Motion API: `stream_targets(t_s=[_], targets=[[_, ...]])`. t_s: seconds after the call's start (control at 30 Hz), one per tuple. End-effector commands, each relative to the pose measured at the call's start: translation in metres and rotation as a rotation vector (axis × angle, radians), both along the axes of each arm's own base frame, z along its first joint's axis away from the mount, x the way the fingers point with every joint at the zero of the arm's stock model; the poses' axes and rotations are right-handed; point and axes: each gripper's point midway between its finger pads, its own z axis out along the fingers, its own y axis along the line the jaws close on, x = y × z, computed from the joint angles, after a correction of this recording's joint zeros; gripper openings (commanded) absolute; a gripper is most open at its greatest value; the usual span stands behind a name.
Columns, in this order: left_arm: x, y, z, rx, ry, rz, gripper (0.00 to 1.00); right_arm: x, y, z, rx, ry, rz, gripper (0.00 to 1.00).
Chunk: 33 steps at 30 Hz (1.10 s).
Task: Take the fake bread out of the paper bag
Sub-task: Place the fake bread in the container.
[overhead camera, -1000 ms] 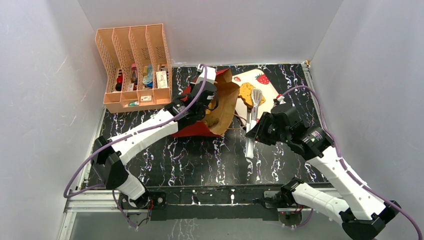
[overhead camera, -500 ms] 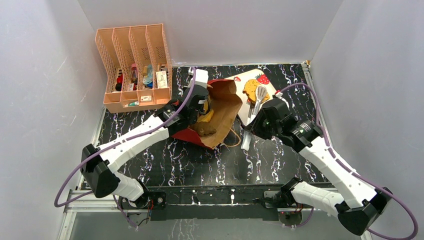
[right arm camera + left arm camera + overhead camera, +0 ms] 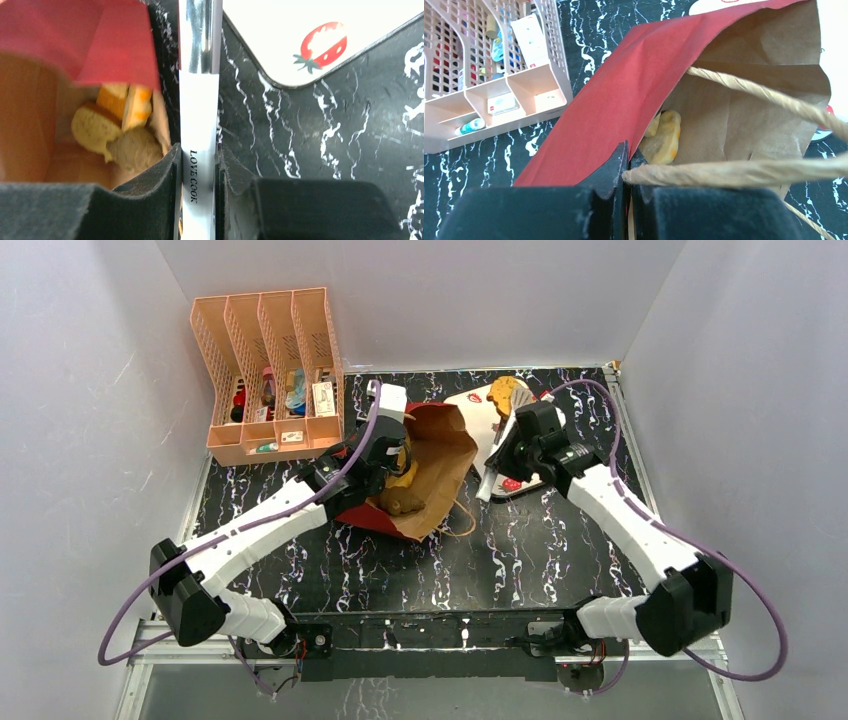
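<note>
Worktop [image 3: 560, 540]: black, white-veined.
Bag [image 3: 440, 455]: glossy red outside, brown kraft inside, standing tilted mid-worktop, mouth gaping.
Left end effector [image 3: 629, 162]: jaws together, pinching the bag's tan cord handle.
Right end effector [image 3: 198, 160]: clamped on a white utensil [image 3: 199, 100] just beside the bag.
Bread [image 3: 107, 135]: yellow, orange and tan lumps, inside the bag.

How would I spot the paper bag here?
Find the peach slotted organiser in the far-left corner. Just to its right on the black marbled table is the paper bag: the only thing red outside and brown inside, with tan cord handles.
</note>
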Motion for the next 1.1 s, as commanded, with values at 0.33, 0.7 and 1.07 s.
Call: stream_targets(t_s=[0.33, 0.7, 1.07], targets=[[-0.012, 0.038, 0.022, 0.018, -0.042, 0.098, 0.00, 0.106, -0.018, -0.010, 0.052, -0.105, 0.037, 0.00], [-0.010, 0.039, 0.034, 0.020, -0.073, 0.097, 0.00, 0.147, -0.015, -0.067, 0.032, -0.008, 0.051, 0.00], [-0.011, 0.042, 0.033, 0.030, -0.074, 0.099, 0.00, 0.178, -0.020, -0.101, 0.012, 0.082, 0.041, 0.09]])
